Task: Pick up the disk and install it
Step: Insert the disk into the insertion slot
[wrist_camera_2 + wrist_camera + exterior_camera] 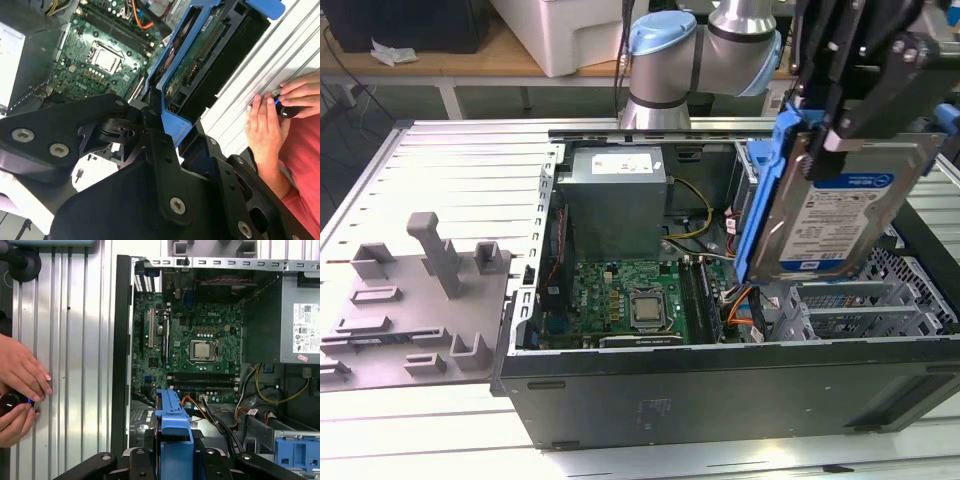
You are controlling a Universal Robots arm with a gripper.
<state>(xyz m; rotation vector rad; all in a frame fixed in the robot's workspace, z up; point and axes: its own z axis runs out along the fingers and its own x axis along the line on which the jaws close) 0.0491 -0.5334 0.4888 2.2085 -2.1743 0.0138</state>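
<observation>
Exterior view: gripper (835, 140) clamped on the top edge of the disk (840, 205), label face showing. The disk hangs tilted over the open computer case (720, 390), at 2 o'clock from the CPU socket (647, 308).

Second wrist view: the disk's green circuit-board underside (200, 55), black fingers (160, 150) against its blue carrier.

Both wrist views: a person's hands (20, 385) on a small dark device (10, 401), on the ribbed table (75, 340) outside the case.
</observation>
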